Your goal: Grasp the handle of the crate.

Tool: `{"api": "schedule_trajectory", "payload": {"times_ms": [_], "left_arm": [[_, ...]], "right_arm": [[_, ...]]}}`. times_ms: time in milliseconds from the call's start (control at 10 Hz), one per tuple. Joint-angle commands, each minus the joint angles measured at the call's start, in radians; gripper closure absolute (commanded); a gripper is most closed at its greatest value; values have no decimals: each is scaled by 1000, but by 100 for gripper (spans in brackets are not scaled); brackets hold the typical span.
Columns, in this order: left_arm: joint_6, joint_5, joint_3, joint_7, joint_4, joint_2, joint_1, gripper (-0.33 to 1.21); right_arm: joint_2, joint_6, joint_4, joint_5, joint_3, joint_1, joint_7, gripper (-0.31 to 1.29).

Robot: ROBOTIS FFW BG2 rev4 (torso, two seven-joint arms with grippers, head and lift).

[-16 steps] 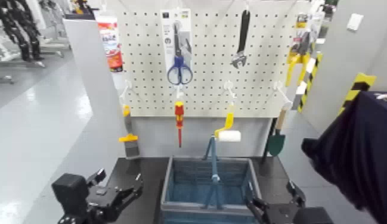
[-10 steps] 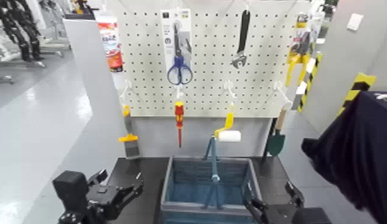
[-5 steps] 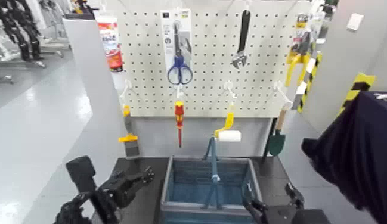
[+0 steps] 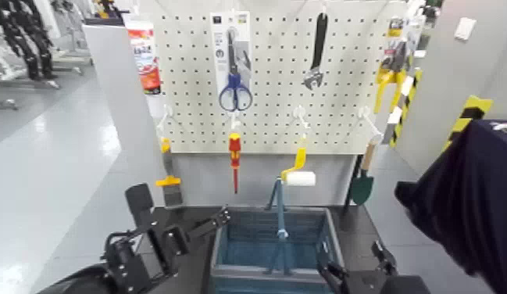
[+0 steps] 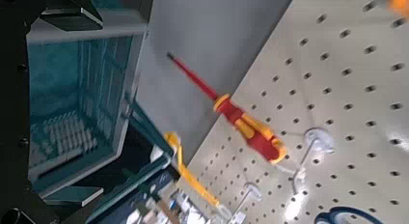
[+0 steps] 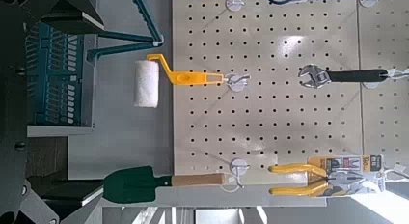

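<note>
Handle [image 4: 282,233]: raised above crate [image 4: 239,272], running front to back over its open interior. Blue-grey, thicker at mid-bar; ungripped. Crate noted on black desk [image 4: 355,222], below pegboard [image 4: 272,102].

Left pincer [image 5: 96,110]: spread, gripping nothing; located near crate's left rim, to the left of handle. Contact with rim: cannot tell.

Right pincer [image 6: 99,111]: also spread, gripping nothing; located beside crate's right side, apart from handle.

Hanging from pegboard, left to right along lower row: scraper [image 4: 170,184], red-and-yellow screwdriver [image 4: 235,156], yellow-handled paint roller [image 4: 301,178], green trowel [image 4: 362,188]. Above: blue-handled scissors [image 4: 235,95], adjustable wrench [image 4: 317,59], yellow-handled pliers [image 4: 391,78].
</note>
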State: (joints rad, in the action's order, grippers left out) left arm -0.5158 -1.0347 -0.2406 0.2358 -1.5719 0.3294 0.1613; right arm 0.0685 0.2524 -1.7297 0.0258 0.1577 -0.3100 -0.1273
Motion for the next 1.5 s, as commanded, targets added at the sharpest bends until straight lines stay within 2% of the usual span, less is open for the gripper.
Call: {"api": "schedule_trajectory", "payload": {"times_ms": [100,400,700,900,1200,1300,1500], "left_arm": [[-61,-125,-71,53,105,13,110,10],[-98,-255,-152,117,224,20,224,10],[-118,-363,-240,169,351,-7,322,10],[-152,-407,-281,204,440,-33,385,10],[-204,-479,-342,252,561,-56,465,10],[-213,-544,-367,266,602,-66,485,10],[-236,-607,-390,275,648,-79,512,10]], "right_arm": [[-1,7,7,5,5,2,0,14],[-1,16,19,9,13,8,-2,14],[-1,24,24,14,16,11,-3,14],[-1,28,29,17,22,15,-3,14],[-1,42,39,25,33,23,-3,14],[-1,47,42,26,37,28,-3,14],[1,54,47,28,43,32,-3,14]]}}
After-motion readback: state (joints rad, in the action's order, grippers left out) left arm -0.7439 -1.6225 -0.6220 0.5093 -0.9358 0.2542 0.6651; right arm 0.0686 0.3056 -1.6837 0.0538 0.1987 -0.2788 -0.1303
